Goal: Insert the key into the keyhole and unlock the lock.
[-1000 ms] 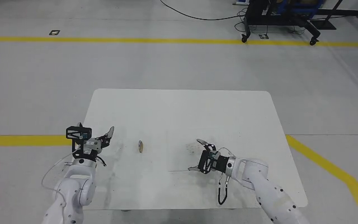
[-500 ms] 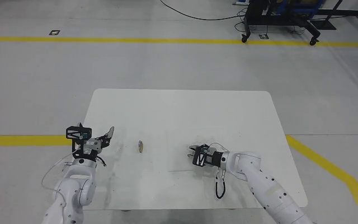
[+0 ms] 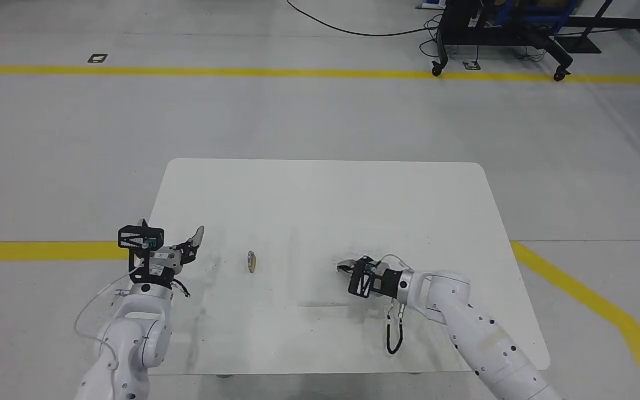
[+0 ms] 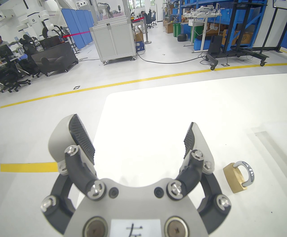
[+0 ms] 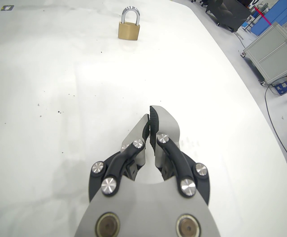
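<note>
**Step in hand: key pickup, ahead of the approach to the lock**

The right pincer [image 5: 149, 111] sits low over the table [image 3: 400, 200] near its middle, jaws pressed together. It cannot be determined whether the key is between them, as no key can be made out. Judged from this posture, the step in hand is securing the key. Insertion has not begun.

The lock [image 5: 129, 28], a brass padlock with its shackle [image 5: 131, 14] closed, rests on the table between the two arms, well apart from the right pincer and nearer the left. The left pincer [image 4: 133, 122] is at the table's left edge, jaws spread wide and holding nothing, with the lock off to its side.

The next move probably calls for:
- confirming the grip on the key;
- bringing the left pincer onto the lock body to steady it;
- aligning the key with the keyhole, which is not visible here.
</note>
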Available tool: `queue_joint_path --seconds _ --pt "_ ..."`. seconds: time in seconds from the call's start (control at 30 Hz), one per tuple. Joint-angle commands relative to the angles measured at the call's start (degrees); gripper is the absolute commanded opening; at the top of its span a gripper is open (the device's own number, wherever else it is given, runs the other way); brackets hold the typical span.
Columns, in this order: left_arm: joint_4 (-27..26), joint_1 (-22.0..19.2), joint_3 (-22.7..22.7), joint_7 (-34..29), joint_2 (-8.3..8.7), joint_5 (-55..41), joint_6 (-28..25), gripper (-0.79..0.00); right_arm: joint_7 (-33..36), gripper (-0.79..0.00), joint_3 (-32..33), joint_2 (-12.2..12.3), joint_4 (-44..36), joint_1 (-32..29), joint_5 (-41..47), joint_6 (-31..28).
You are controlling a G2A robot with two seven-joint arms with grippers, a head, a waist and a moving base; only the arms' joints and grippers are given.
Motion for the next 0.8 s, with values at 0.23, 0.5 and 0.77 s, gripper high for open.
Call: queue_joint_path --seconds 0.23,0.5,0.77 --pt "0.0 0.0 0.0 0.0 0.00 0.0 0.0 0.000 -1.7 -0.785 0.7 0.2 -0.2 -0.7 0.0 1.6" --pt "0.0 0.0 0.0 0.0 0.00 0.0 0.0 0.000 -1.9 -0.785 0.6 0.2 0.5 -1.3 1.1 2.6" --pt "-8.2 -5.6 4.9 -4.9 0.02 3.6 -7.8 0.000 -16.3 -0.785 0.1 0.4 3.5 -1.7 0.7 4.9"
